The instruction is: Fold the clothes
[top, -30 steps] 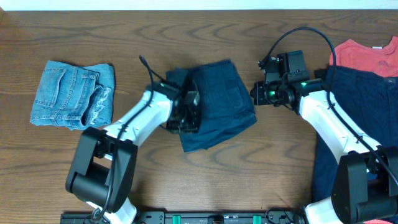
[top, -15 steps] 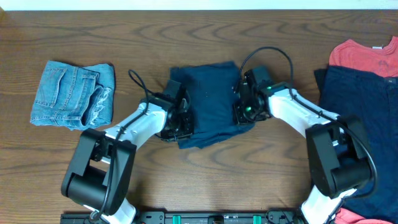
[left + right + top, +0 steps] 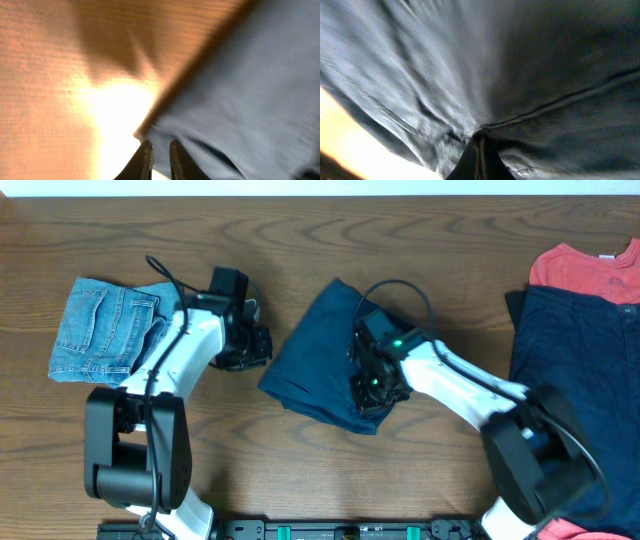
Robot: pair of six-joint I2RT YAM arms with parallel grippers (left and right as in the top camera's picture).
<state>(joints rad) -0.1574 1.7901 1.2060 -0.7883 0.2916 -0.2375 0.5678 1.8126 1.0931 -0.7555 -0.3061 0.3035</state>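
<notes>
When viewed from overhead, found navy shorts (image 3: pixel 318 345) folded and lying askew at mid-table (image 3: pixel 300 230). Saw right gripper (image 3: pixel 370 385) down on their right part, fingers pressed together on a pucker of cloth, creases running to the tips in the wrist view. Noted left gripper (image 3: pixel 258 348) just beside the shorts' left edge, between them and denim shorts (image 3: pixel 115 330); fingers (image 3: pixel 145 161) a narrow gap apart, gripping nothing, cloth edge just ahead. Found the denim folded at far left. Spotted red T-shirt (image 3: pixel 585 268) at right rear, partly under another navy garment (image 3: pixel 575 380).
</notes>
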